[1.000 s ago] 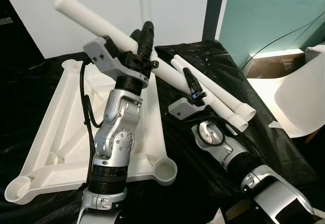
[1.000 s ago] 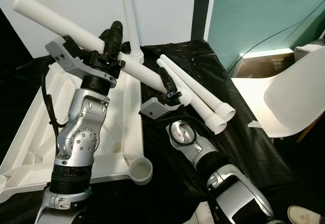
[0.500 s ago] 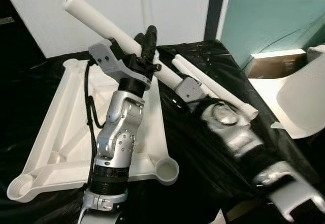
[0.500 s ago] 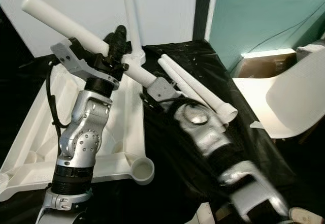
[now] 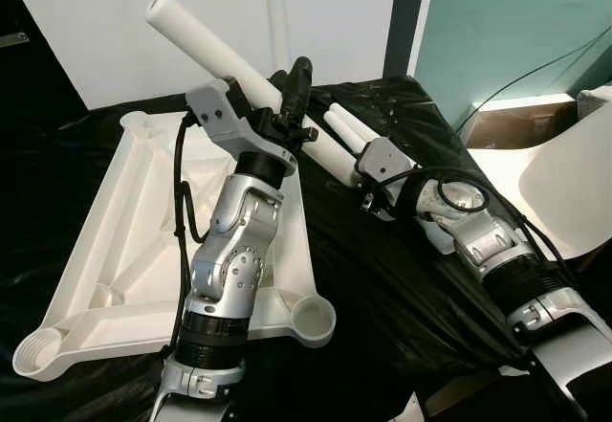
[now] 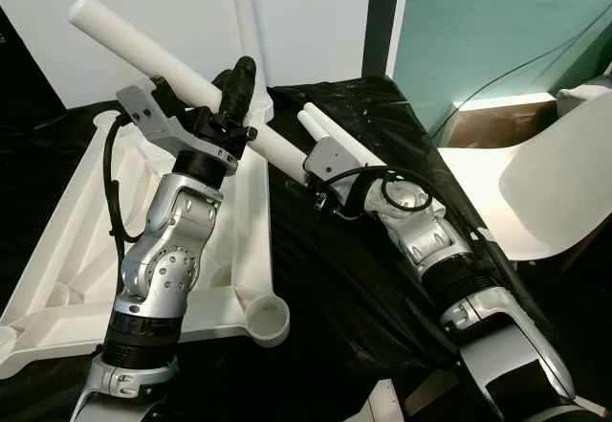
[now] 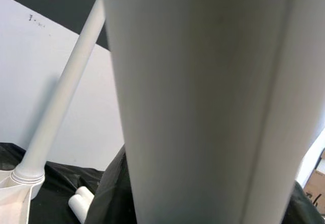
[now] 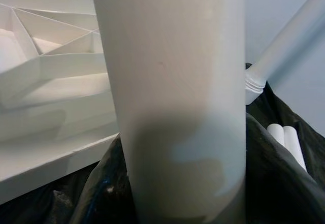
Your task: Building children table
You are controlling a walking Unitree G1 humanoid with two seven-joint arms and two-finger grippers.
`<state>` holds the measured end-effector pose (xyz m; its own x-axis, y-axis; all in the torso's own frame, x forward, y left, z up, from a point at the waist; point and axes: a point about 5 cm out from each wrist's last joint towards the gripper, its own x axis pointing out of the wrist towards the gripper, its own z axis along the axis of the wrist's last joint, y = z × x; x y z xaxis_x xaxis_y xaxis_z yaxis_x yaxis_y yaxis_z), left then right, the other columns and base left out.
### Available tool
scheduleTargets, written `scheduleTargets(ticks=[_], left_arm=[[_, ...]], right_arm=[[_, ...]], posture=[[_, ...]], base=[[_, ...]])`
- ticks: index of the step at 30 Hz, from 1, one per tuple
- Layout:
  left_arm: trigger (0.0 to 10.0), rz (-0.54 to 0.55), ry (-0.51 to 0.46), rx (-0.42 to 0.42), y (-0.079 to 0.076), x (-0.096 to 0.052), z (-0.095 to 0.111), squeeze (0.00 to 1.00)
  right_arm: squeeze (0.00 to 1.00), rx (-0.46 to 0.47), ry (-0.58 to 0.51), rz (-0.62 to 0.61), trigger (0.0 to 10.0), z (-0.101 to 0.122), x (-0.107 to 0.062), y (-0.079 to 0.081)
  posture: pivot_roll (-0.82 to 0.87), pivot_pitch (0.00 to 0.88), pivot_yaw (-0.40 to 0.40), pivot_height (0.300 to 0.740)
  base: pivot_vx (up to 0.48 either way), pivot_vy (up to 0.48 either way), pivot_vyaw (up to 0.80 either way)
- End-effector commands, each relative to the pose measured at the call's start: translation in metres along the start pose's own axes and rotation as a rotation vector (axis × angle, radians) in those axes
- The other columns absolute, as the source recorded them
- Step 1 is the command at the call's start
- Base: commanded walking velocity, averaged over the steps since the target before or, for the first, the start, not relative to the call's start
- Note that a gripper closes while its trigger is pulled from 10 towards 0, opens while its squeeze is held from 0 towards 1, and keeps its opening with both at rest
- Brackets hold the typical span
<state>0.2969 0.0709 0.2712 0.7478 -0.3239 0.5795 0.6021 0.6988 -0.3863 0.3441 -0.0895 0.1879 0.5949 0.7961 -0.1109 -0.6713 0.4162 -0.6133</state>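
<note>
A long white table leg (image 5: 206,39) slants up to the left above the work surface. My left gripper (image 5: 292,106) is shut on its middle, black fingers wrapped over it. My right gripper (image 5: 361,175) is at the leg's lower end, shut on it, with the wrist rolled over. In both wrist views the leg (image 7: 203,107) (image 8: 172,82) looms very close. The white tabletop (image 5: 105,221) lies upside down to the left, showing ribs and round corner sockets. An upright leg (image 5: 275,20) stands in its far corner.
Two spare legs (image 5: 346,121) lie side by side on the black cloth (image 5: 382,288) behind my right gripper. An open corner socket (image 5: 313,319) sits by my left arm's base. A white chair (image 5: 564,183) and a cardboard box (image 5: 502,125) stand at the right.
My right arm has swung up and rolled its wrist, bringing its gripper onto the leg's lower end. The held leg and my left gripper have shifted a little to the right.
</note>
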Motion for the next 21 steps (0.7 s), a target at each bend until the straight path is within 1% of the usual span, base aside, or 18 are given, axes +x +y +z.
scheduleTargets(ticks=[1,2,3,4,7,8,9,10,11,12,13,14,15,16,17,19,20,21], left_arm=[[0.0,-0.167,-0.094,0.003,-0.019,0.006,0.016,0.0],[3.3,-0.139,-0.096,0.006,-0.015,0.006,0.016,0.0],[3.3,-0.139,-0.096,0.006,-0.015,0.006,0.016,0.0],[10.0,-0.104,-0.103,0.008,-0.011,0.006,0.017,1.0],[10.0,-0.066,-0.116,0.019,-0.007,0.008,0.02,1.0],[10.0,-0.066,-0.116,0.019,-0.007,0.008,0.02,1.0],[10.0,-0.056,-0.112,0.038,-0.007,0.009,0.02,1.0],[10.0,-0.056,-0.112,0.038,-0.007,0.009,0.02,1.0],[10.0,-0.047,-0.107,0.048,-0.006,0.011,0.02,1.0],[10.0,-0.047,-0.107,0.048,-0.006,0.011,0.02,1.0],[10.0,-0.041,-0.103,0.054,-0.006,0.012,0.02,0.0],[10.0,-0.042,-0.1,0.059,-0.006,0.013,0.019,0.0],[10.0,-0.042,-0.1,0.059,-0.006,0.013,0.019,0.0],[10.0,-0.05,-0.098,0.059,-0.008,0.013,0.019,0.0],[10.0,-0.056,-0.097,0.06,-0.009,0.014,0.019,0.0],[10.0,-0.056,-0.097,0.06,-0.009,0.014,0.019,0.0],[10.0,-0.066,-0.095,0.058,-0.01,0.013,0.018,0.0],[10.0,-0.078,-0.093,0.056,-0.012,0.013,0.017,0.0]], right_arm=[[0.0,0.014,-0.04,0.174,0.0,0.008,0.012,0.026],[0.0,0.027,-0.041,0.18,0.0,0.01,0.012,0.026],[0.0,0.027,-0.041,0.18,0.0,0.01,0.012,0.026],[0.0,0.037,-0.041,0.159,0.0,0.012,0.013,0.027],[0.0,0.051,-0.049,0.063,0.0,0.015,0.021,0.028],[0.0,0.051,-0.049,0.063,0.0,0.015,0.021,0.028],[0.0,0.037,-0.045,-0.013,0.0,0.015,0.026,0.028],[0.0,0.037,-0.045,-0.013,0.0,0.015,0.026,0.028],[0.0,0.02,-0.037,-0.114,0.0,0.015,0.03,0.027],[0.0,0.02,-0.037,-0.114,0.0,0.015,0.03,0.027],[0.0,0.017,-0.027,-0.232,0.0,0.014,0.034,0.029],[0.0,0.006,-0.011,-0.359,0.0,0.011,0.036,0.031],[0.0,0.006,-0.011,-0.359,0.0,0.011,0.036,0.031],[0.0,-0.009,0.001,-0.457,0.0,0.008,0.037,0.034],[0.0,-0.02,0.007,-0.511,0.0,0.006,0.037,0.036],[0.0,-0.02,0.007,-0.511,0.0,0.006,0.037,0.036],[0.0,-0.04,0.012,-0.568,0.0,0.003,0.036,0.037],[0.0,-0.067,0.005,-0.595,0.0,0.001,0.036,0.041]], posture=[[0.08,0.0,0.037,0.74],[0.08,0.0,0.036,0.74],[0.08,0.0,0.036,0.74],[0.08,0.0,0.036,0.74],[0.08,0.0,0.038,0.74],[0.08,0.0,0.038,0.74],[0.08,0.0,0.038,0.74],[0.08,0.0,0.038,0.74],[0.07,0.0,0.04,0.74],[0.07,0.0,0.04,0.74],[0.07,0.0,0.041,0.74],[0.07,0.0,0.043,0.74],[0.07,0.0,0.043,0.74],[0.06,0.0,0.044,0.74],[0.06,0.0,0.044,0.74],[0.06,0.0,0.044,0.74],[0.06,0.0,0.045,0.74],[0.06,0.0,0.046,0.74]], base=[[0.0,0.0,0.0],[0.0,0.0,0.0],[0.0,0.0,0.0],[0.0,0.0,0.0],[0.0,0.0,0.0],[0.0,0.0,0.0],[0.0,0.0,0.0],[0.0,0.0,0.0],[0.0,0.0,0.0],[0.0,0.0,0.0],[0.0,0.0,0.0],[0.0,0.0,0.0],[0.0,0.0,0.0],[0.0,0.0,0.0],[0.0,0.0,0.0],[0.0,0.0,0.0],[0.0,0.0,0.0],[0.0,0.0,0.0]])
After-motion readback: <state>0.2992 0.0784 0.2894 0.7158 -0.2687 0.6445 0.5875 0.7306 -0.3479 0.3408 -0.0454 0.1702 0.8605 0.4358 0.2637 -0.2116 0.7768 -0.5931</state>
